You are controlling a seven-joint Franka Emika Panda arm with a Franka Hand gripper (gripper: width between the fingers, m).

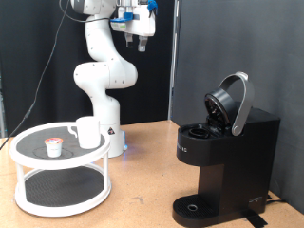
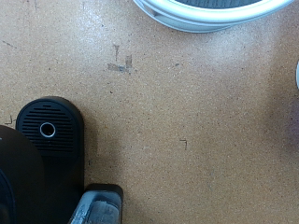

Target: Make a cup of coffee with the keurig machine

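The keurig machine [image 1: 226, 152] stands at the exterior view's right, black and boxy, with its rounded lid [image 1: 233, 103] hinged up and open. Its round drip base [image 1: 195, 206] also shows in the wrist view [image 2: 49, 131]. The cup [image 1: 87, 132], a small white mug, stands on the top tier of a white round stand [image 1: 38, 161] at the exterior view's left. A tiny white pod with a red-marked top [image 1: 54, 147] sits beside it. My gripper [image 1: 141, 38] hangs high above the table at the exterior view's top, between stand and machine, holding nothing. Its fingers do not show in the wrist view.
The white stand's rim shows in the wrist view [image 2: 206, 14]. A bare wooden tabletop [image 1: 142, 190] lies between stand and machine. A grey wall panel stands behind the machine. The arm's white base [image 1: 106, 123] stands behind the stand.
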